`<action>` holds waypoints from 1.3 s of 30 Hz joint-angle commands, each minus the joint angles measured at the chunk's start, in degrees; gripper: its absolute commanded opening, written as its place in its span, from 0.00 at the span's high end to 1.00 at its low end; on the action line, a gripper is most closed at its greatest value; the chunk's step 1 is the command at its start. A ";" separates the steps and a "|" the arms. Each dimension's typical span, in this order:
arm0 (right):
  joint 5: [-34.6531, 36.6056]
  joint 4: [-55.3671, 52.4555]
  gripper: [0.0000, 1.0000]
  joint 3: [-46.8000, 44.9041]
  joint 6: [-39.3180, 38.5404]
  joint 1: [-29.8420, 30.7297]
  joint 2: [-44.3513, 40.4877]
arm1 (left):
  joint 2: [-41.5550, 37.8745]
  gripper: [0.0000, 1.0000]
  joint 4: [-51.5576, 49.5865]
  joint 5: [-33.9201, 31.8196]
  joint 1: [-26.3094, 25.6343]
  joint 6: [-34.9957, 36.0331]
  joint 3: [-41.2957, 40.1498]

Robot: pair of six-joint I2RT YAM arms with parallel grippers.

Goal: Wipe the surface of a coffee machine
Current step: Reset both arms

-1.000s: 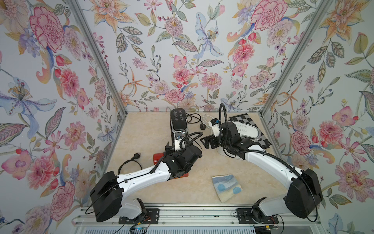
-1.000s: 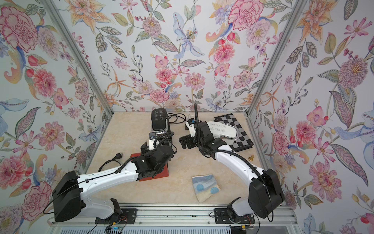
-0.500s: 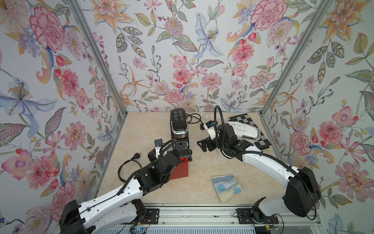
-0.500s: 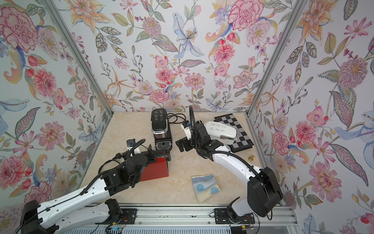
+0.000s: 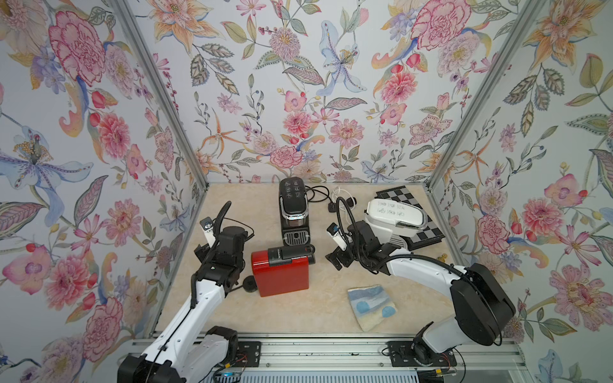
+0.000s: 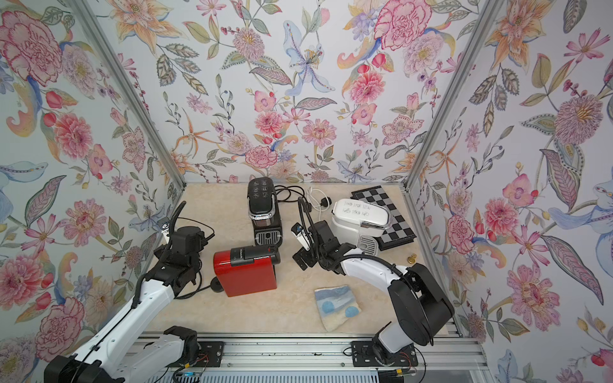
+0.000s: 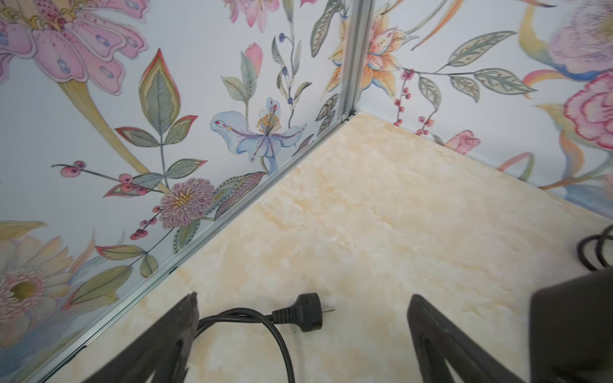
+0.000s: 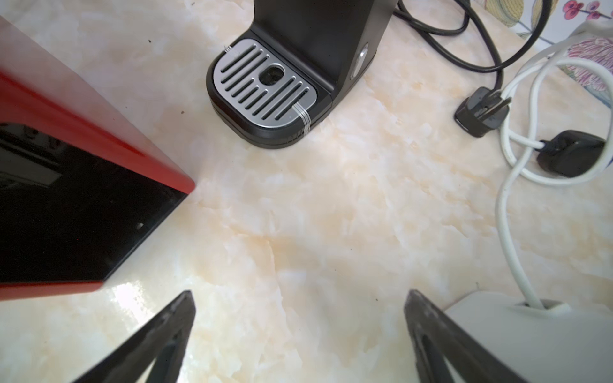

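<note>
left claw (image 7: 302, 300): wide open, holding nothing. it points at the left wall, with a black plug (image 7: 300, 314) on the table (image 7: 381, 215) in front of it.
right claw (image 8: 298, 293): wide open, holding nothing. it is low over bare table, between the red and white machines.
red coffee machine (image 5: 280, 275): in the middle of the table, between the two arms. no claw touches it.
black coffee machine (image 5: 293, 212): just behind the red one, with its silver tray at the front.
white coffee machine (image 5: 393, 217): back right, partly on a checkered board (image 5: 426, 233), right beside the right arm.
cloth (image 5: 371, 306): blue and cream, flat on the table at the front, away from all three machines.
</note>
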 commanded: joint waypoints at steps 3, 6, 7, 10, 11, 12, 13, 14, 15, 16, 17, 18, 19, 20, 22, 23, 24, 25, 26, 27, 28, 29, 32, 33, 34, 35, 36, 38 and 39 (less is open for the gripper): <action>-1.90 6.79 0.00 -5.23 -2.51 -4.21 -1.29 | 6.61 0.01 11.18 -2.49 4.01 3.34 -2.20; -6.90 11.35 0.00 -9.09 -3.53 -6.73 -5.29 | 10.72 0.01 17.10 -3.48 5.26 4.59 -4.11; -7.57 14.53 0.00 -11.66 -4.34 -7.42 -7.50 | 12.03 0.01 19.62 -4.33 5.35 5.65 -5.05; -5.15 25.60 0.00 -19.63 -7.43 -7.90 -13.43 | 15.36 0.01 27.47 -6.62 5.41 9.00 -8.13; -3.89 26.59 0.00 -20.92 -7.23 -8.14 -14.43 | 15.80 0.01 27.91 -6.46 5.63 9.73 -8.12; -2.42 27.26 0.00 -21.55 -6.20 -8.92 -14.79 | 15.89 0.01 30.95 -6.67 5.48 11.21 -9.08; -1.97 25.72 0.00 -20.98 -5.04 -9.95 -14.99 | 15.82 0.01 35.35 -6.20 5.65 13.21 -10.81; -1.94 25.20 0.00 -20.58 -4.02 -11.07 -14.91 | 15.90 0.01 39.92 -5.91 5.63 15.04 -12.76; -1.06 25.47 0.00 -20.44 -2.51 -12.31 -14.90 | 16.05 0.01 45.83 -5.49 5.60 17.12 -15.42; -1.60 25.58 0.00 -20.45 -1.08 -14.02 -15.27 | 16.69 0.01 52.10 -5.04 5.66 19.49 -18.02; -2.71 25.87 0.00 -20.57 0.06 -15.82 -15.57 | 17.22 0.01 56.52 -4.63 5.59 20.96 -19.88; -3.23 26.64 0.00 -21.03 1.24 -17.73 -15.93 | 18.03 0.01 61.27 -3.90 5.61 22.56 -21.66; -3.96 26.40 0.00 -21.14 1.78 -19.41 -16.20 | 18.18 0.01 62.37 -3.09 5.54 23.87 -21.84; -4.26 26.53 0.00 -21.23 2.59 -20.72 -16.39 | 18.36 0.01 63.96 -1.56 5.59 24.55 -22.25; -4.97 26.57 0.00 -21.20 3.61 -23.17 -16.32 | 19.10 0.01 69.45 1.06 5.56 26.65 -23.48; -4.67 27.29 0.00 -21.59 3.32 -23.77 -16.12 | 19.58 0.01 71.09 1.37 5.64 27.12 -23.74; -3.61 27.87 0.00 -22.15 2.98 -24.10 -15.56 | 20.34 0.01 72.98 1.55 5.67 27.94 -23.80; -3.22 28.56 0.00 -22.70 2.95 -24.61 -14.78 | 20.83 0.01 73.87 2.30 5.60 28.38 -23.67; -3.26 29.54 0.00 -23.33 3.25 -25.14 -13.99 | 21.35 0.01 74.38 2.98 5.65 28.72 -23.39; -3.15 30.84 0.00 -24.03 3.63 -25.52 -13.07 | 22.14 0.01 75.43 3.80 5.58 29.10 -23.44; -2.88 32.46 0.00 -24.86 3.82 -25.69 -12.36 | 23.64 0.01 79.56 5.21 5.60 30.05 -24.39; -2.30 34.39 0.00 -25.80 3.98 -25.76 -11.78 | 25.54 0.01 84.25 5.56 5.38 31.82 -25.15; -0.48 38.99 0.00 -27.93 4.76 -26.02 -10.18 | 26.08 0.01 82.34 7.73 3.90 33.92 -23.91; -0.44 38.22 0.00 -27.32 4.56 -26.26 -9.97 | 26.72 0.01 84.15 8.52 3.73 34.99 -24.18; 0.09 39.21 0.00 -27.39 4.46 -26.36 -9.58 | 26.80 0.01 84.13 9.24 3.49 35.42 -24.21; 0.42 39.45 0.00 -27.09 4.23 -26.65 -9.17 | 26.91 0.01 85.05 10.87 3.12 36.37 -24.70; 0.81 40.28 0.00 -26.89 4.26 -27.15 -8.52 | 27.46 0.01 87.77 13.72 2.91 37.65 -25.79; 0.73 41.45 0.00 -26.43 4.22 -28.18 -7.54 | 27.71 0.01 90.75 16.09 3.15 38.02 -27.23; 0.65 42.00 0.00 -26.21 4.18 -28.59 -7.06 | 27.63 0.01 91.11 17.10 3.29 37.94 -27.71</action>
